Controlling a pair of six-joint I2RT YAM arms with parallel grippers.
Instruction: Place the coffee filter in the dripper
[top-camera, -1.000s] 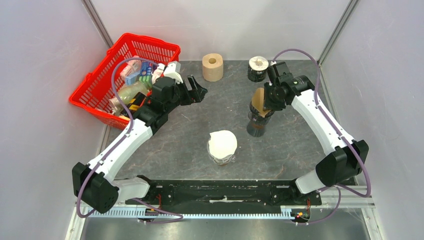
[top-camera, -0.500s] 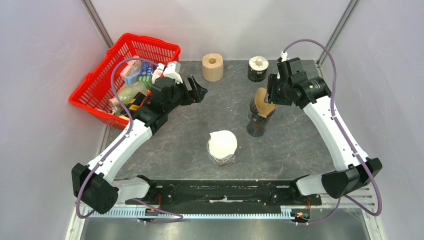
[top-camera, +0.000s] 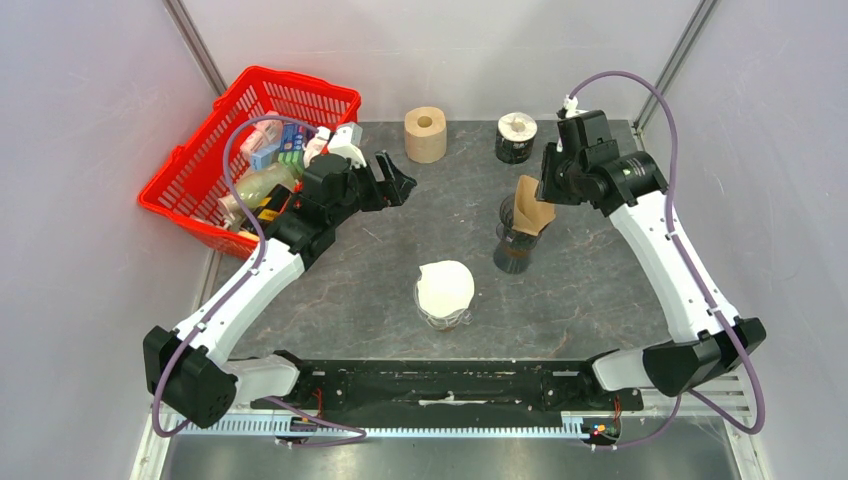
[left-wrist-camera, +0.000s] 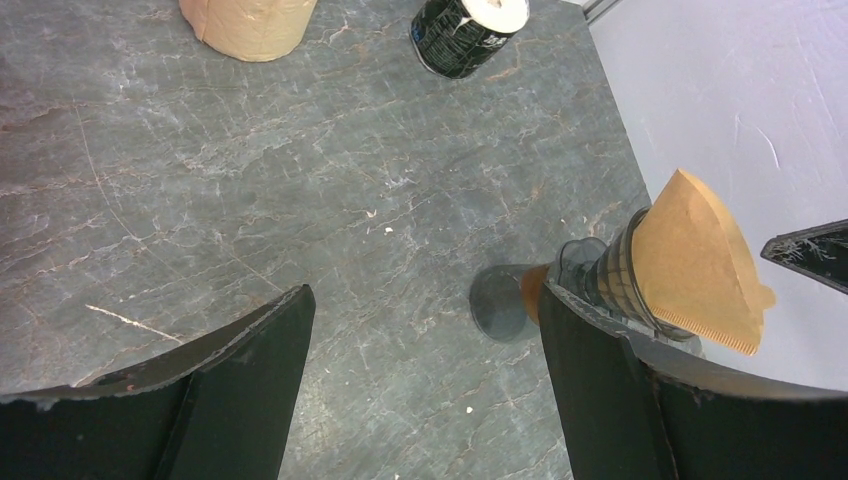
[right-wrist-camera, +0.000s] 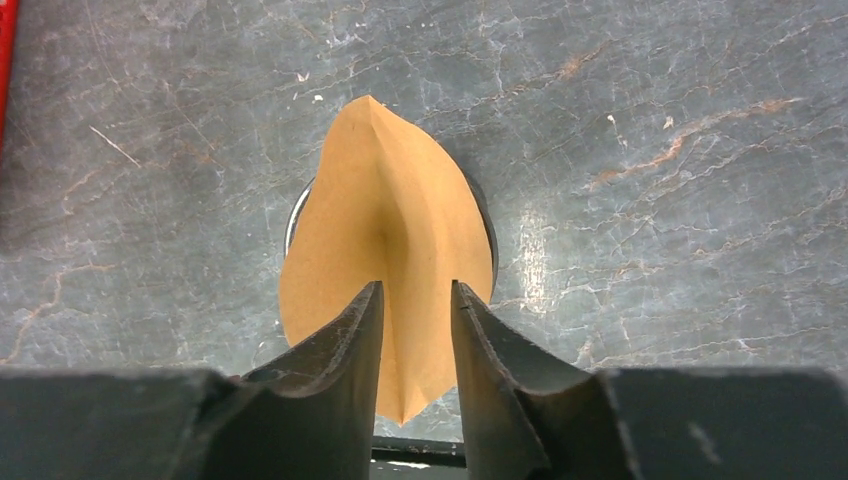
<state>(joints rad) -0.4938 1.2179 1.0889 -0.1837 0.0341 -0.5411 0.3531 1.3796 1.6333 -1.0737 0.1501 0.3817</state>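
The brown paper coffee filter (top-camera: 532, 205) stands in the top of the dark dripper (top-camera: 512, 250) at the table's centre right, sticking up out of it. My right gripper (top-camera: 548, 188) hovers just behind and above it, its jaws a little apart with nothing between them. In the right wrist view the filter (right-wrist-camera: 385, 220) lies below the gripper (right-wrist-camera: 417, 290), and the dripper rim (right-wrist-camera: 293, 215) peeks out at its side. My left gripper (top-camera: 398, 185) is wide open and empty near the basket. It (left-wrist-camera: 425, 295) sees the filter (left-wrist-camera: 695, 265) and the dripper (left-wrist-camera: 600, 285).
A red basket (top-camera: 250, 140) of groceries stands at the back left. A brown paper roll (top-camera: 425, 133) and a black can with white filters (top-camera: 516, 137) stand at the back. A glass holding a white filter (top-camera: 445, 292) stands front centre.
My right gripper has let go of the filter and drawn back and to the right. The filter now stands in the dripper by itself. The left arm has not moved.
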